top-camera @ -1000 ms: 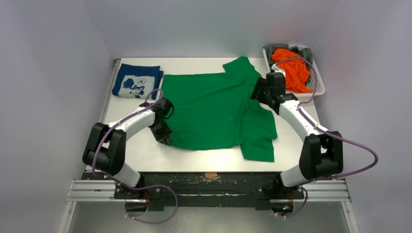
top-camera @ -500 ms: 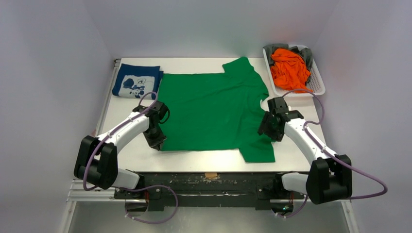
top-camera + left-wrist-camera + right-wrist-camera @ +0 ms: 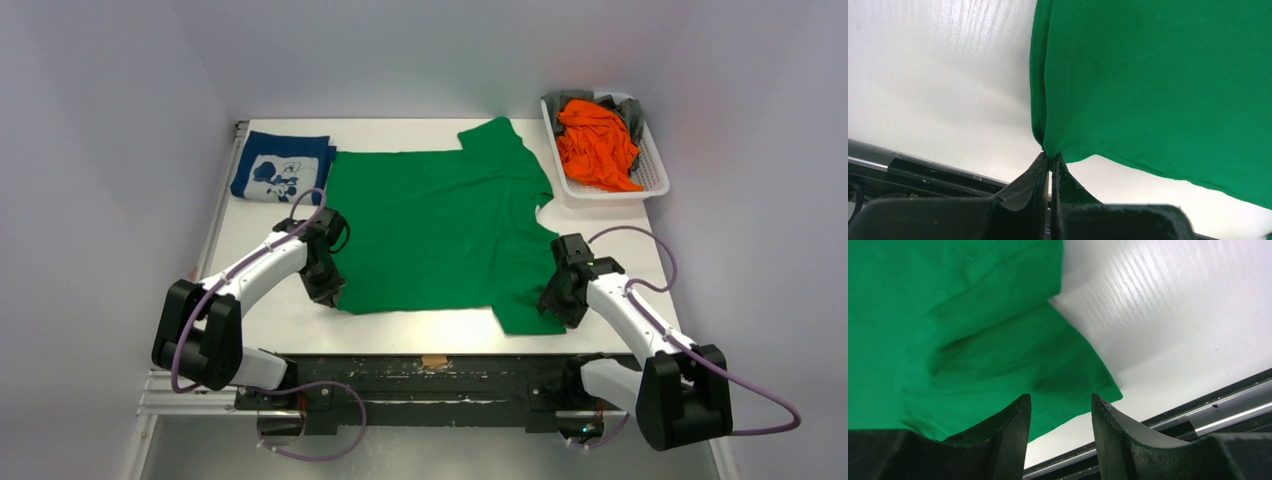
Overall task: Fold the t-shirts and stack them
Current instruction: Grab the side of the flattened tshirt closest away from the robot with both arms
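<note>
From the top we see the green t-shirt point(image 3: 440, 230) flat on the surface point(image 3: 400, 332), between the left hand point(image 3: 331, 297) and the right hand point(image 3: 556, 303). In the left wrist view the left hand point(image 3: 1050, 159) is closed tight on a corner of the shirt's hem. In the right wrist view the right hand point(image 3: 1060, 401) is open and holds nothing, with the green sleeve just ahead of its fingers.

The white counter point(image 3: 265, 325) carries a green t-shirt point(image 3: 440, 230) spread flat between the left gripper point(image 3: 334, 299), which is at the shirt's near hem corner, and the right gripper point(image 3: 562, 312), which is over its near sleeve. A folded navy t-shirt point(image 3: 282, 167) lies beyond the left gripper. A white basket point(image 3: 652, 172) stands well beyond the right gripper.
</note>
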You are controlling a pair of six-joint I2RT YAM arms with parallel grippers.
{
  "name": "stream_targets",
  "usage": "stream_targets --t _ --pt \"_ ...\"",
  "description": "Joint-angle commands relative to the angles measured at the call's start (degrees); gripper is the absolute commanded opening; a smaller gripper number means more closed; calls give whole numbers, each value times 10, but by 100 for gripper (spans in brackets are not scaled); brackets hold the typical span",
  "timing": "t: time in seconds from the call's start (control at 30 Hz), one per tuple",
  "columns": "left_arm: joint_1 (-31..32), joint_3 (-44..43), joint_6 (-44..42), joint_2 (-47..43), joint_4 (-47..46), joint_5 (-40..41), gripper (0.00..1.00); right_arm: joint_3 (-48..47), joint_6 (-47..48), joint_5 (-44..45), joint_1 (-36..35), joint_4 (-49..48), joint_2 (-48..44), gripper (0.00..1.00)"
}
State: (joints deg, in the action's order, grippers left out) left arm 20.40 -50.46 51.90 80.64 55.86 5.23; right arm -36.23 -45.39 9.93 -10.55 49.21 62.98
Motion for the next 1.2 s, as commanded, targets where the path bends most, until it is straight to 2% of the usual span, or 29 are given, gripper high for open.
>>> stream_targets --t 0.0,0.1,0.23,0.3,0.43,0.6,0.73,0.93,1.03,1.17 --pt "2 13 -5 -19 -20 -12 0 51 -53 -15 -3 -57 8 45" --pt "2 20 -9 -24 -35 -20 0 62 -57 -5 -3 -62 8 44" --pt "2 16 -13 -20 -33 -22 0 80 -61 -17 -4 -92 13 36" --pt "2 19 -14 -23 -31 -19 0 78 -60 -26 -10 -92 19 28" --pt "2 19 -18 -39 -25 -15 0 65 -56 -26 -18 -62 5 0" --pt "2 26 -23 -73 6 -11 0 28 -78 -28 -58 36 -39 0" --pt "2 36 -24 -108 37 -6 0 -6 -138 -20 -117 136 -69 0" --pt "2 54 -21 -157 88 6 0 -21 -209 -50 -173 228 -122 0" --pt "2 71 -9 -184 116 13 0 -21 -227 -64 -191 252 -137 0" --pt "2 79 -3 -209 106 -16 0 -21 -227 -71 -200 246 -142 0"
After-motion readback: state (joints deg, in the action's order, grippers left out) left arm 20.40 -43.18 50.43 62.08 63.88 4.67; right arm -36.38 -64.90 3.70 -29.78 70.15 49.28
